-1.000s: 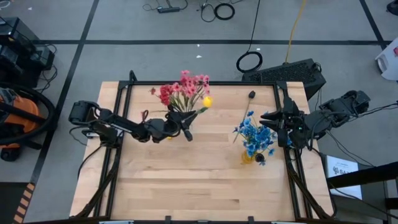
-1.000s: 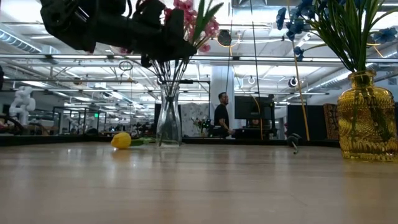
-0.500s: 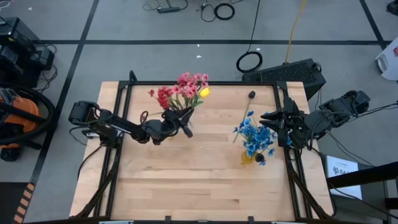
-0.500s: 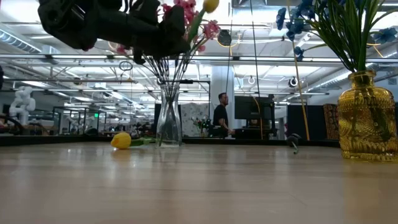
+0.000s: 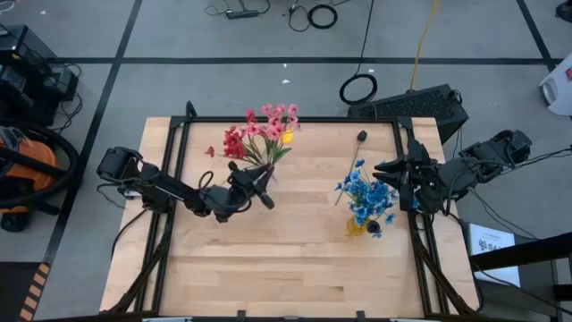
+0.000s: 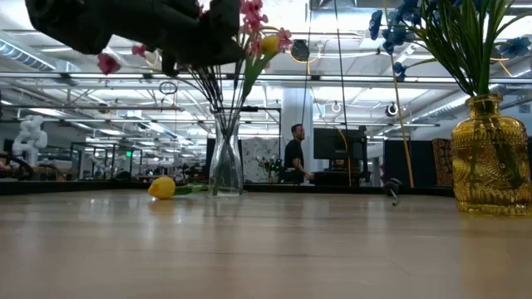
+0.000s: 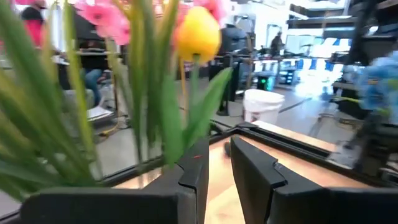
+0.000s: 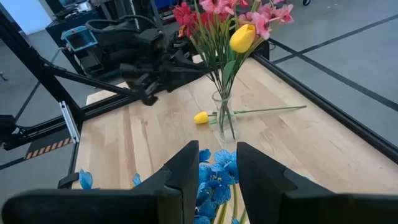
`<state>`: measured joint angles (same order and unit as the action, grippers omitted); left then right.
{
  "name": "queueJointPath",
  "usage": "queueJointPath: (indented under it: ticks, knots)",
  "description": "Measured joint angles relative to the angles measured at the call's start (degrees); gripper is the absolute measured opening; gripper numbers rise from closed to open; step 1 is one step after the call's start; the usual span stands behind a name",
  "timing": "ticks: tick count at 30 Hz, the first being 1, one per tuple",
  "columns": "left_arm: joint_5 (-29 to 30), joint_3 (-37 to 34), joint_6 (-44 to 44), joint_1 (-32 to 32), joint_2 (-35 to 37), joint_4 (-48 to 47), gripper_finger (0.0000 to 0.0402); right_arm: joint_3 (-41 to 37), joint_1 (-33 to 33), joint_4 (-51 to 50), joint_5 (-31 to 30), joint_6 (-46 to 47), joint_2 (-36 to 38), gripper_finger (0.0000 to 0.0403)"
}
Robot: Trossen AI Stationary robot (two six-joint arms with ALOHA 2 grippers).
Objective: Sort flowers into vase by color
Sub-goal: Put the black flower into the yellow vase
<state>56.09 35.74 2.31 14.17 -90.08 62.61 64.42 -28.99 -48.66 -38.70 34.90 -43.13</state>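
A clear glass vase (image 6: 225,162) stands on the far part of the table and holds red and pink flowers (image 5: 259,130) and one yellow bud (image 5: 286,137), (image 8: 242,37). My left gripper (image 5: 261,185) is open beside the stems, on the near left side of the bunch, with the yellow bud (image 7: 198,34) just beyond its fingers. A second yellow bud (image 8: 201,117) lies on its side on the table by the vase foot. An amber vase (image 6: 490,158) holds the blue flowers (image 5: 366,197). The dark bud (image 5: 362,136) lies on the table on its long stem. My right gripper (image 8: 211,165) waits open above the blue flowers.
The black frame rail (image 5: 286,118) runs along the table's far edge just behind the clear vase. Bare wood (image 5: 286,259) fills the near half of the table. Beyond the table the room shows a person (image 6: 295,154) standing far off, along with racks and cables.
My left gripper has risen slightly beside the bunch in the clear vase. The yellow bud has since sunk lower among the pink flowers. The gripper has drawn back only a little toward the table's left and near edges, still beside the stems.
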Motion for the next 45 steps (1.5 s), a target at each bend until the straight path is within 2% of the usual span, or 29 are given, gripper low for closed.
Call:
queueJointPath:
  ticks: [3, 6, 11, 14, 20, 24, 27, 30, 34, 37, 40, 45]
  knots:
    - [0.0, 1.6, 1.1, 2.1, 0.0, -0.1, 0.0073, 0.0, 0.0, 0.0, -0.2, 0.0, 0.1, 0.0098]
    - [1.8, 3.8, 6.3, 4.5, 0.0, -0.2, 0.0072, 0.0, 0.0, 0.1, -0.4, -0.1, 0.8, 0.0098]
    - [10.3, 8.2, 13.7, 8.3, 0.0, -2.4, 0.0072, 0.0, 0.0, 0.6, -1.0, 0.6, 2.5, 0.0098]
    - [14.3, 10.9, 16.4, 10.3, 0.0, -4.9, 0.0072, 0.0, 0.0, 0.2, -3.7, 2.8, 2.9, 0.0098]
    - [14.7, 14.0, 16.4, 12.7, 0.0, -6.7, 0.0072, 0.0, 0.2, 0.0, -8.0, 6.2, 2.4, 0.0098]
    - [8.1, 14.0, 11.4, 12.9, 0.0, -12.6, 0.0072, 0.0, 0.2, 0.0, -9.8, 7.6, 0.9, 0.0098]
    - [-1.1, 14.0, -1.4, 11.4, 0.0, -22.0, 0.0072, 0.0, 0.8, 0.0, -10.9, 8.2, -0.4, 0.0098]
    - [-7.7, 14.0, -14.3, 8.9, 0.0, -31.8, 0.0072, 0.0, 2.2, 0.6, -10.9, 10.5, -1.6, 0.0098]
    - [-17.0, 14.0, -22.9, 5.6, 0.0, -41.7, 0.0072, 0.0, 5.5, 1.6, -10.9, 11.9, -2.7, 0.0098]
    - [-21.7, 14.0, -29.0, 3.7, 0.0, -47.6, 0.0072, 0.0, 9.2, 2.4, -10.1, 11.4, -3.3, 0.0098]
    - [-24.9, 14.0, -33.9, 2.4, 0.0, -53.2, 0.0072, 2.0, 14.6, 3.6, -4.9, 8.1, -4.5, 0.0098]
    - [-28.2, 14.0, -36.5, 1.9, 0.0, -63.3, 0.0072, 8.8, 25.4, 2.4, 0.5, 3.4, -9.9, 0.0091]
